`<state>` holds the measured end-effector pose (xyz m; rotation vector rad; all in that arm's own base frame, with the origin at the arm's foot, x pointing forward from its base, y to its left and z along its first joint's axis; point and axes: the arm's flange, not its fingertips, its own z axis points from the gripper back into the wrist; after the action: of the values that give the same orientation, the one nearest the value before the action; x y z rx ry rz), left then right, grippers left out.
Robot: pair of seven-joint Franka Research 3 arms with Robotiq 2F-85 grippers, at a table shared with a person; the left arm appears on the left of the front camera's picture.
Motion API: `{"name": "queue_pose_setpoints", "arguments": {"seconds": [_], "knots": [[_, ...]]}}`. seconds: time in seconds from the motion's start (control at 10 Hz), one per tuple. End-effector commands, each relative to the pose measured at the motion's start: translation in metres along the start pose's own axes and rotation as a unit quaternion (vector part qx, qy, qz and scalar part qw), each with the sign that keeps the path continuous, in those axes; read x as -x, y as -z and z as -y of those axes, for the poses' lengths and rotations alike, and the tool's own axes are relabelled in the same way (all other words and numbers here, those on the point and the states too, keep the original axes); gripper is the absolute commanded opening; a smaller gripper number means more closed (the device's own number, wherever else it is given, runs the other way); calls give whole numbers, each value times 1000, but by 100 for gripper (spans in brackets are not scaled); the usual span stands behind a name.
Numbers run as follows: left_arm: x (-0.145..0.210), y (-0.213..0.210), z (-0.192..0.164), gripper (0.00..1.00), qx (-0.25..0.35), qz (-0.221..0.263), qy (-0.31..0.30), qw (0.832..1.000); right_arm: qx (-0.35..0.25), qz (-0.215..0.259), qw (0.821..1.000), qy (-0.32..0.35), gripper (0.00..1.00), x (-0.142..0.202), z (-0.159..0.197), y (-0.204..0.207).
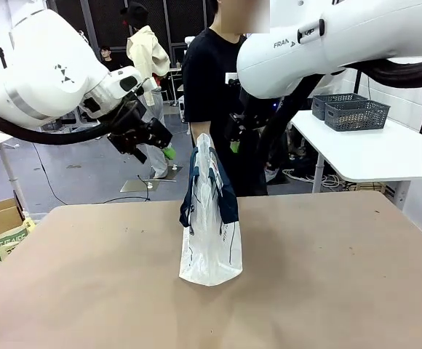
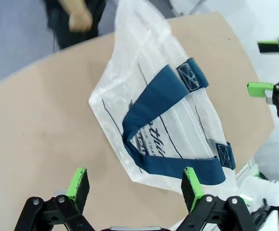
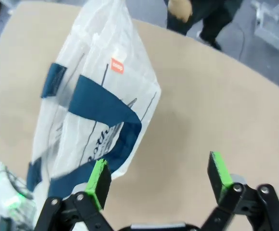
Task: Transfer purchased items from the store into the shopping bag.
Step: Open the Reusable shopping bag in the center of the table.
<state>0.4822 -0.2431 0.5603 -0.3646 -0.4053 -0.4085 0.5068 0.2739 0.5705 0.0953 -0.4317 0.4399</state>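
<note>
Two wide open, empty: left tool [image 2: 134, 185], right tool [image 3: 159, 172]; shopping bag [image 1: 209, 240] upright, long axis vertical.

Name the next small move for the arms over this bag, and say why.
Probably lower the left gripper to the navy strap handle of the translucent whitish plastic shopping bag and draw it aside. The bag stands flat and closed on the brown table, and this gripper and the right gripper hover open, empty.
</note>
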Motion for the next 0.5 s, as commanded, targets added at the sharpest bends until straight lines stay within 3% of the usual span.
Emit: {"name": "queue_pose_setpoints", "arguments": {"seconds": [0.0,0.4], "knots": [[-18,-2,20,100,0,-43,-89,995,0,-47,995,85,100,-37,-8,3],[-35,20,38,100,1,-88,-120,989,-13,-99,989,112,100,-74,-27,28]]}}
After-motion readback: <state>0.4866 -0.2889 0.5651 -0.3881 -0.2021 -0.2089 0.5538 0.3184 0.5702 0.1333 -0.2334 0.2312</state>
